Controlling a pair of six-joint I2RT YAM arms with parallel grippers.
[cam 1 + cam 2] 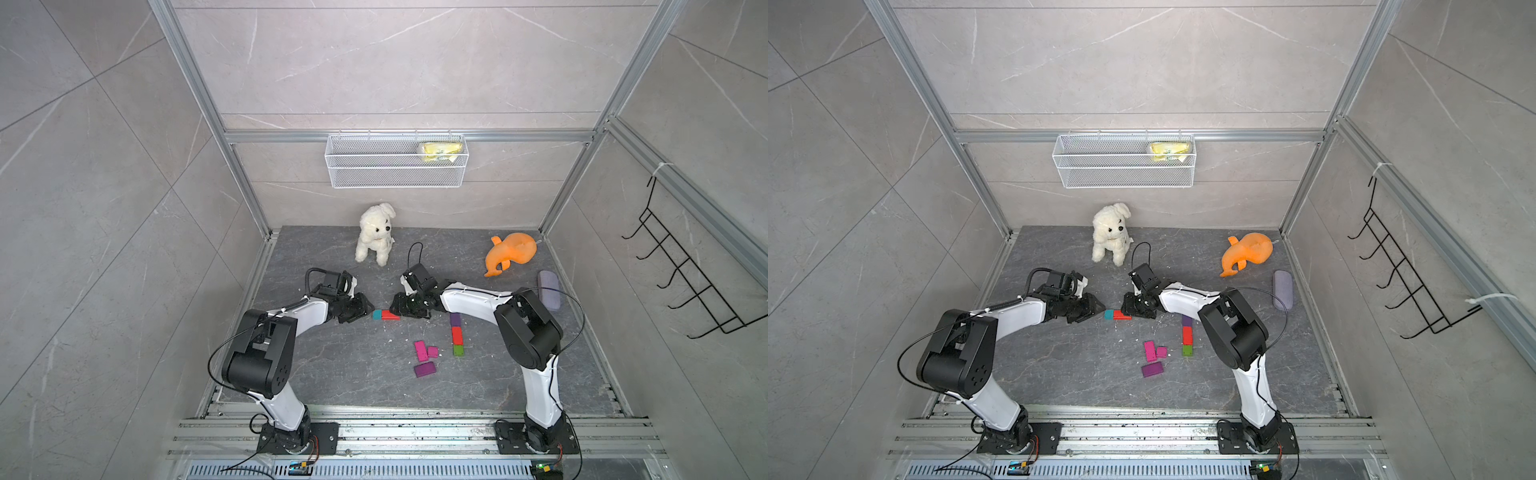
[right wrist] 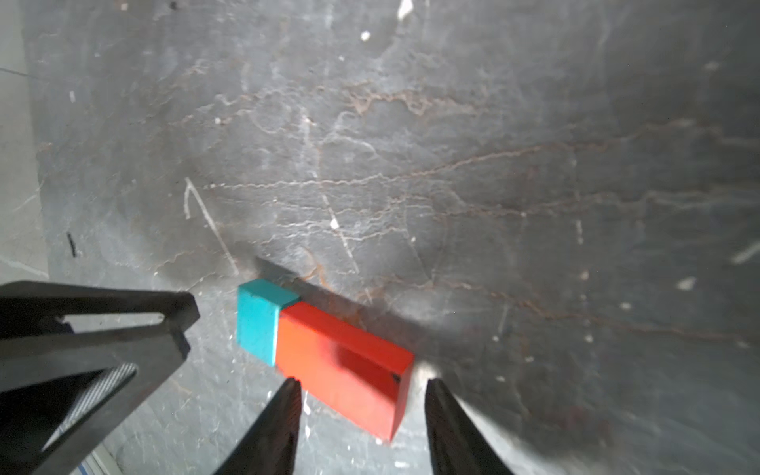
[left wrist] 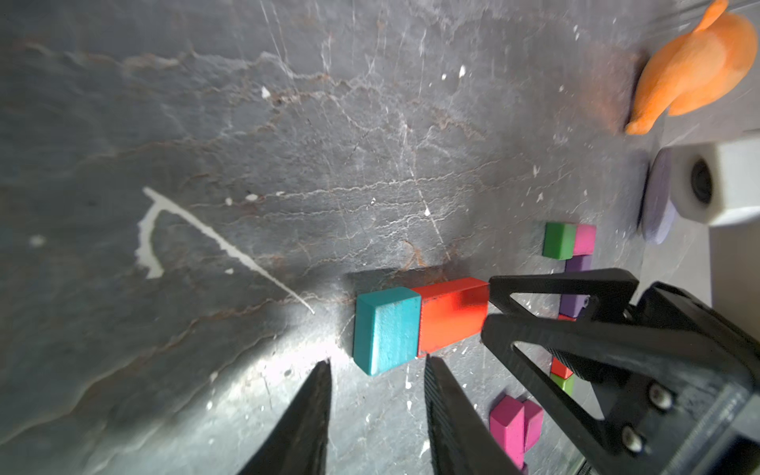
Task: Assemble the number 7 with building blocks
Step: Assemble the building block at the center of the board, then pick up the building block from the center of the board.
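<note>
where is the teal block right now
In both top views the teal block sits mid-table, against the red block, on the side facing the left hand.

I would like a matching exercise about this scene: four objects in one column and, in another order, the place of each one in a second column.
1. white plush dog
2. yellow packet
3. small teal square block
4. grey-lilac oblong case

A. in the white wire basket
B. touching the long red block
C. near the dark table's right edge
D. standing at the table's back

Pairs: 1-D, 2-A, 3-B, 4-C
</note>
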